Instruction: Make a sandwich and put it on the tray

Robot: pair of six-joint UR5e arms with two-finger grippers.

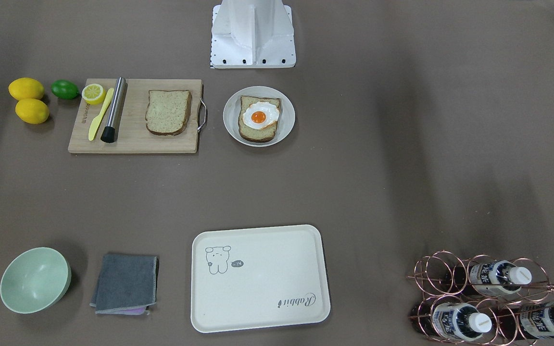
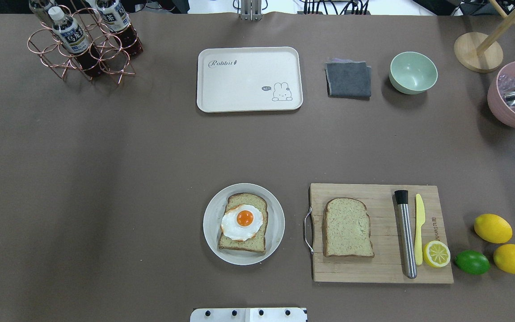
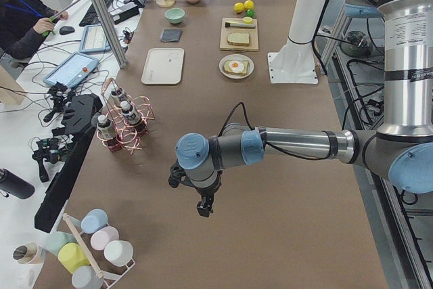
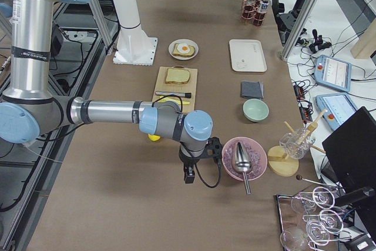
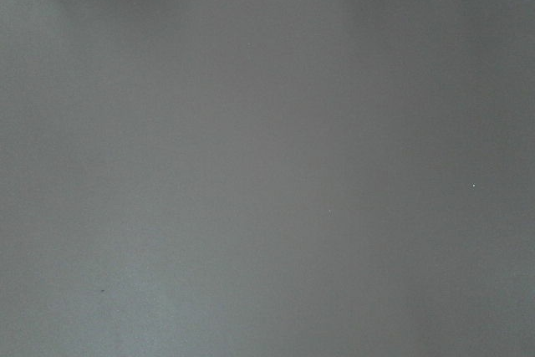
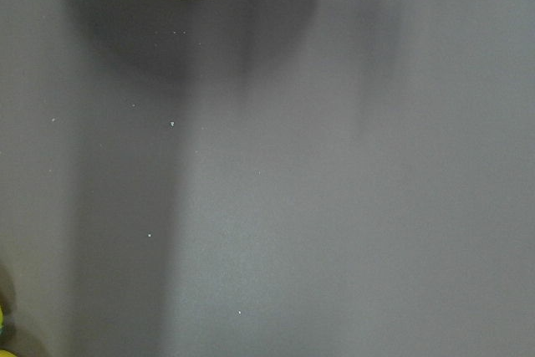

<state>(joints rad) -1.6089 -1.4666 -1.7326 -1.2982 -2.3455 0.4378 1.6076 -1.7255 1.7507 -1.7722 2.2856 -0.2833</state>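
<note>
- Bread for the sandwich lies in two places, both on the robot's side of the tray (image 2: pixel 248 89) and well apart from it.
- The egg-topped slice (image 2: pixel 243 243) rests on a round plate (image 2: pixel 210 223), straight back from the tray toward the robot's base. The fried egg (image 2: pixel 242 221) lies flat on it, yolk up.
- The bare slice (image 2: pixel 347 228) lies flat on a wooden cutting board (image 2: pixel 373 268). The board sits back from the tray and off to the robot's right of it, just beside the plate.
- The left pincer (image 3: pixel 201 204) hangs over the table (image 3: pixel 291 235), pointing down. It is far out to the robot's left of the tray, beyond the copper bottle rack (image 3: pixel 125 126).
- Only the side camera catches the left pincer, so I cannot tell whether its fingers are spread or pressed together.
- The right pincer (image 4: pixel 189 174) hangs far out to the robot's right of the tray, past the grey cloth (image 4: pixel 251 90) and the green bowl (image 4: pixel 256 110). It is just beside a pink bowl (image 4: pixel 228 163) holding ice and a metal scoop.
- Again only the side camera shows it, and I cannot tell how its fingers stand.
- Both slices and the tray lie well apart from either pincer, between the two.
- The left wrist camera shows only table. The right wrist camera shows table with the pink bowl's rim at its top edge.
</note>
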